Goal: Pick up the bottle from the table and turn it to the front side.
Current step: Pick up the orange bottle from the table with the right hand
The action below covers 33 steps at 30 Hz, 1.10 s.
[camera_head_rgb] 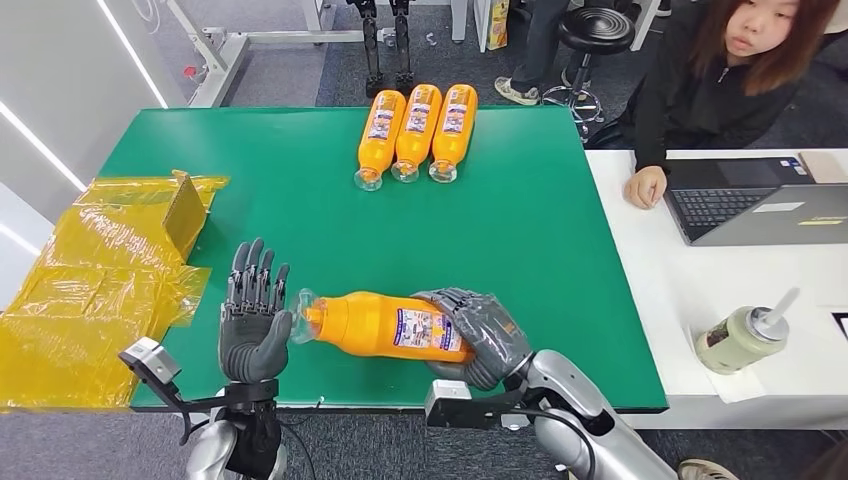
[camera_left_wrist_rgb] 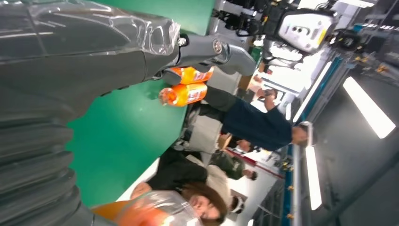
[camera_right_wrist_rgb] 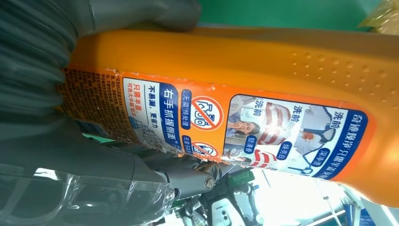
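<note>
Green table (camera_head_rgb: 300,190) is seen beneath the bottle (camera_head_rgb: 385,325), whose long axis runs crosswise, base clasped by the right hand (camera_head_rgb: 475,335). Its cap end is met by the left hand (camera_head_rgb: 252,320), fingers spread and grasping nothing.

Green table (camera_head_rgb: 540,250), flanked on the right by a white desk (camera_head_rgb: 650,270). Far edge: three orange bottles (camera_head_rgb: 417,130) lying side by side, touching, caps toward the robot. Left edge: yellow plastic sheet (camera_head_rgb: 90,290), crumpled, overhanging the side, with a small cardboard piece (camera_head_rgb: 185,215) on it.
</note>
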Motion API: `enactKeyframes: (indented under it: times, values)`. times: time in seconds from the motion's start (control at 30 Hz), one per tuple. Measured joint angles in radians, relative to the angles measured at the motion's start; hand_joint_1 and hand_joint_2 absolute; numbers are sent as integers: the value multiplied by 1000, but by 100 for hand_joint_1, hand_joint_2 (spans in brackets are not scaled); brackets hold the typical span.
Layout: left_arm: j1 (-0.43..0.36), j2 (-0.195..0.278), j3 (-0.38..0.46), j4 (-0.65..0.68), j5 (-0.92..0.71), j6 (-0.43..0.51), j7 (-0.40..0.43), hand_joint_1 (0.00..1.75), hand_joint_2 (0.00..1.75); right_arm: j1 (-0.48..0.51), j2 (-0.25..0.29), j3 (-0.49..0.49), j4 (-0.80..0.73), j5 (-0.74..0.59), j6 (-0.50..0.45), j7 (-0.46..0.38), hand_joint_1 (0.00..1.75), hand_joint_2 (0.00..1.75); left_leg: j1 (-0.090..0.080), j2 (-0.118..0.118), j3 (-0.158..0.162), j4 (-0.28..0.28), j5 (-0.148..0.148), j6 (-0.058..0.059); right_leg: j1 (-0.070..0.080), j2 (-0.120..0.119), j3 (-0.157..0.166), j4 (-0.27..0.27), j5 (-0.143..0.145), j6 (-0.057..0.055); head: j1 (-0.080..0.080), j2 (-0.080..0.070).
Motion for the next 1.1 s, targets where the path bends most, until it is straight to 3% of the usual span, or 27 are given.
enactKeyframes:
  times: [0.33,0.53,0.77,1.1]
  values:
    - [-22,3,-13,-25,45,-17,10,0,175,50,110,1,37,18,17,16,173,175,0,0,0,0,0,0,0,0,0,0,0,0,0,0]
    - [-22,11,-40,-63,80,-27,23,0,175,65,149,1,57,2,28,3,173,175,0,0,0,0,0,0,0,0,0,0,0,0,0,0]
    - [-20,22,-58,-74,97,-12,27,0,175,70,155,-6,61,14,-32,-13,175,175,0,0,0,0,0,0,0,0,0,0,0,0,0,0]
    - [8,29,-64,-71,88,-2,27,0,175,70,129,-104,14,119,-64,12,173,175,0,0,0,0,0,0,0,0,0,0,0,0,0,0]
